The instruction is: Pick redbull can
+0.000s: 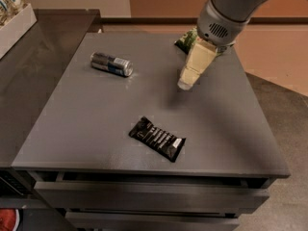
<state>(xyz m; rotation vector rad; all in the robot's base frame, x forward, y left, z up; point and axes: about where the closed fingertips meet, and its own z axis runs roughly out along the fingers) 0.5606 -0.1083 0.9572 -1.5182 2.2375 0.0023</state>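
The redbull can [111,64], silver with blue panels, lies on its side at the far left of the grey cabinet top [96,119]. My gripper [186,83], with cream-coloured fingers, hangs above the middle of the top, to the right of the can and well apart from it. It holds nothing that I can see.
A black flat snack bar wrapper [157,138] lies near the front edge. A green crinkled chip bag [185,41] at the far right is mostly hidden behind my arm. A darker counter [33,66] adjoins on the left, with a white box [14,18] on it.
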